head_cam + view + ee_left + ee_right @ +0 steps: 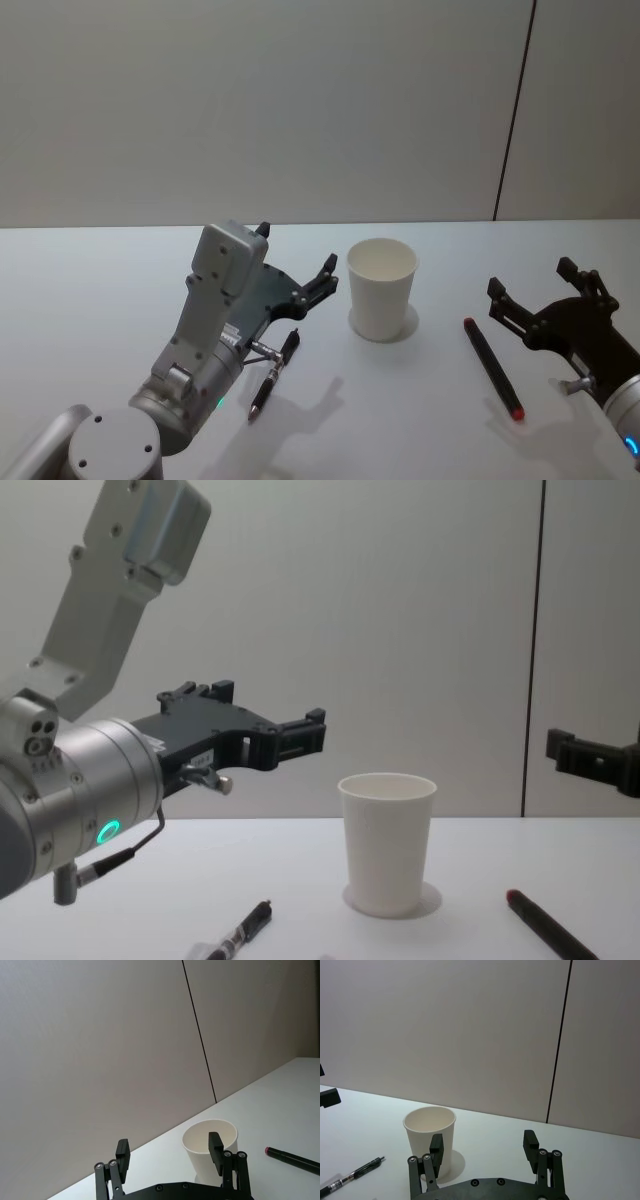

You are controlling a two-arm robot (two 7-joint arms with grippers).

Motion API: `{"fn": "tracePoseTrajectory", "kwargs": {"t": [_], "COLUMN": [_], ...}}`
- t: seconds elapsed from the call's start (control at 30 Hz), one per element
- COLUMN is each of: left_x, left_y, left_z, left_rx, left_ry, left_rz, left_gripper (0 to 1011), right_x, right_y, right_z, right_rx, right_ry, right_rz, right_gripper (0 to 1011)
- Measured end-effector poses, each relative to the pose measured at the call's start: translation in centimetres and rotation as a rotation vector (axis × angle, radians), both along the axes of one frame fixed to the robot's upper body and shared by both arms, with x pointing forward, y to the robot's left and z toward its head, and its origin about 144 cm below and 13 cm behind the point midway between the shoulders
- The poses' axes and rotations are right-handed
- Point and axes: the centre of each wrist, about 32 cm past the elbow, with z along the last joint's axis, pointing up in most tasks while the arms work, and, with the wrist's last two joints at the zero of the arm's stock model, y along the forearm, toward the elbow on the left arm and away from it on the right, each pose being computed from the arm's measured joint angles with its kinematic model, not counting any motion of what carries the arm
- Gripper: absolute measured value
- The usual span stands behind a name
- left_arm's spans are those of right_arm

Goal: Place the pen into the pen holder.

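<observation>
The white paper-cup pen holder (381, 290) (387, 840) (197, 1152) (422, 1132) stands upright in the middle of the table. A black click pen (273, 375) (240, 935) (350, 1177) lies flat to its left, under my left gripper (298, 250) (169, 1145) (268, 712). That gripper hovers open and empty above the table, pointing towards the cup. A black marker pen with red ends (492, 367) (295, 1159) (545, 925) lies to the cup's right. My right gripper (532, 278) (483, 1140) (585, 752) is open and empty just right of it.
The white table (100, 300) has free room on the far left and in front of the cup. A grey wall with a dark vertical seam (515, 110) stands close behind the table's back edge.
</observation>
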Motion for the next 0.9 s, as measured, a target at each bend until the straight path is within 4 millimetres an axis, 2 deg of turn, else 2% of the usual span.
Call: {"fn": "tracePoseTrajectory", "kwargs": {"t": [0.9], "left_x": [0.0], "left_y": [0.0], "left_z": [0.0], "left_rx": [0.0], "left_ry": [0.0], "left_rz": [0.0], "left_gripper": [1000], "right_x": [0.0], "right_y": [0.0], "right_z": [0.0], "right_rx": [0.0], "right_ry": [0.0], "right_rz": [0.0], "right_gripper": [1001]}}
